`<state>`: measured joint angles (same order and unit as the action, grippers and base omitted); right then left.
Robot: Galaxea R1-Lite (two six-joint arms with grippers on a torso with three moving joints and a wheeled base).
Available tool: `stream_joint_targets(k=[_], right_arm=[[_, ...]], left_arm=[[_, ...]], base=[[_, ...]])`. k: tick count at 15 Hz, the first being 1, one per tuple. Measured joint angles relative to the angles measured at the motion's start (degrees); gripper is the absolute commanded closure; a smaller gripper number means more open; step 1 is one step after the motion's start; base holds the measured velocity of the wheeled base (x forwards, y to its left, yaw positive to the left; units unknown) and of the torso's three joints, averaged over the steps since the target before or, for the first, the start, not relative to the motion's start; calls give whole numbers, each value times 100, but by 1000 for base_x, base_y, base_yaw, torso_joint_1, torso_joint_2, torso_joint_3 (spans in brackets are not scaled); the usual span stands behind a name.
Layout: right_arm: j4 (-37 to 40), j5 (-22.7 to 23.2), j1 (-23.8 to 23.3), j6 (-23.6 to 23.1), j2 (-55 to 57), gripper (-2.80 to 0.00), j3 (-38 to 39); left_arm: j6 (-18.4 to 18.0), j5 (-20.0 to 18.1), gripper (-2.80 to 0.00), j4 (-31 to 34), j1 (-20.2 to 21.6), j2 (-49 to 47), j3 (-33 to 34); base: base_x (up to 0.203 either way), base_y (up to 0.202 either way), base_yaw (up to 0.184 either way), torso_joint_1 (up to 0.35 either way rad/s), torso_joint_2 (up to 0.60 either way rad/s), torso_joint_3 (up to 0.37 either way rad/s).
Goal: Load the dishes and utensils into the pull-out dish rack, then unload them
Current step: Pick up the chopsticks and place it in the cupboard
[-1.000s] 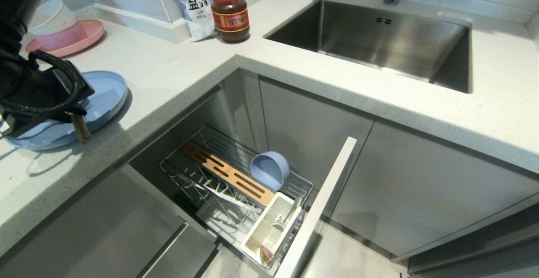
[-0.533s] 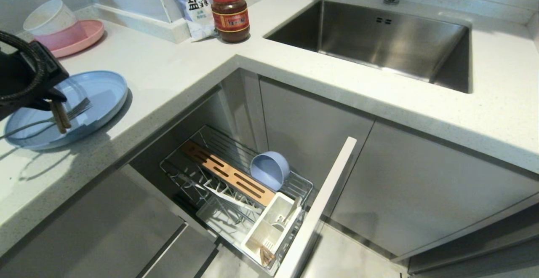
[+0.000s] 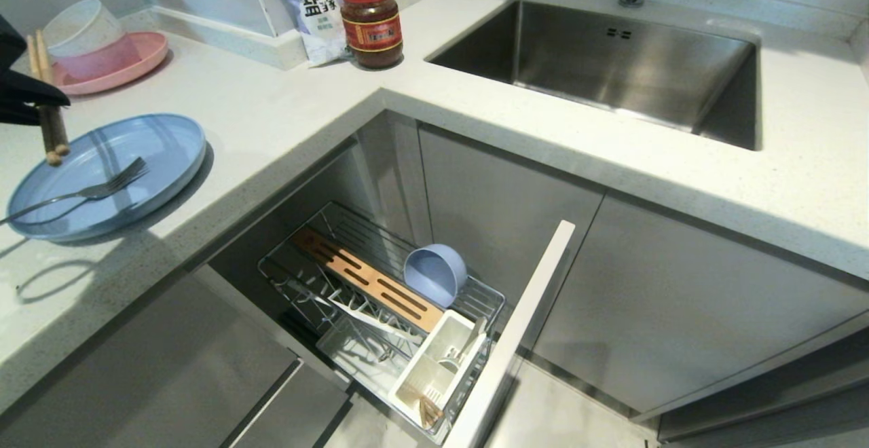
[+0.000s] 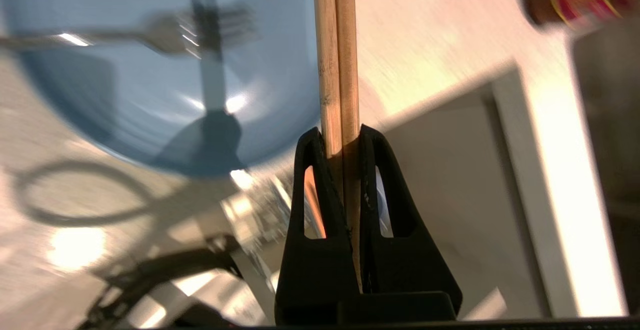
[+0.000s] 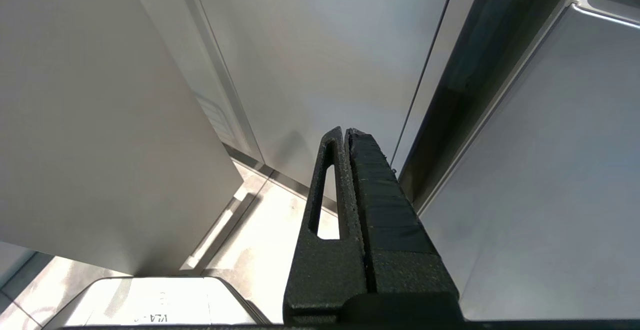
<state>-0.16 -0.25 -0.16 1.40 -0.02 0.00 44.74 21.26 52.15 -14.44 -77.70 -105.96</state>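
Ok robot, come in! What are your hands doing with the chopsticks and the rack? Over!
Left gripper shut on chopsticks, above blue plate. Right gripper shut, empty, parked low by cabinets. Rack pulled out, nothing blocking.

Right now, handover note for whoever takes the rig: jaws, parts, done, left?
Left gripper: jaws shut on the chopsticks, held above the blue plate at the counter's left edge.
Right gripper: jaws shut, empty, parked low by the cabinet fronts.
Fork lies on the plate. Blue bowl sits in the pulled-out dish rack; the white caddy already holds some utensils.
Left: rack the chopsticks, fork and plate, then unload.
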Motion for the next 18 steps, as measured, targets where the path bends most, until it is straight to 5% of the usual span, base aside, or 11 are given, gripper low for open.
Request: stream_joint_targets(k=[6,10,14,18], right_arm=[[2,0,2,-1,0,0,0],[0,-1,5,-2,0,0,0],[0,-1,2,0,0,0,0],[0,1,0,0,0,0,0]], left_arm=[[-67,-1671,0,83,-526,281,291],[-346,-2326,0,615,-1050,264,486],[-936,-2406,0,1242,-1526,107,707],[-1113,-2402,0,1302,-2008,-101,1130]], base=[[0,0,0,0,0,0],[0,0,0,0,0,0],[0,0,0,0,0,0],[0,0,0,0,0,0]])
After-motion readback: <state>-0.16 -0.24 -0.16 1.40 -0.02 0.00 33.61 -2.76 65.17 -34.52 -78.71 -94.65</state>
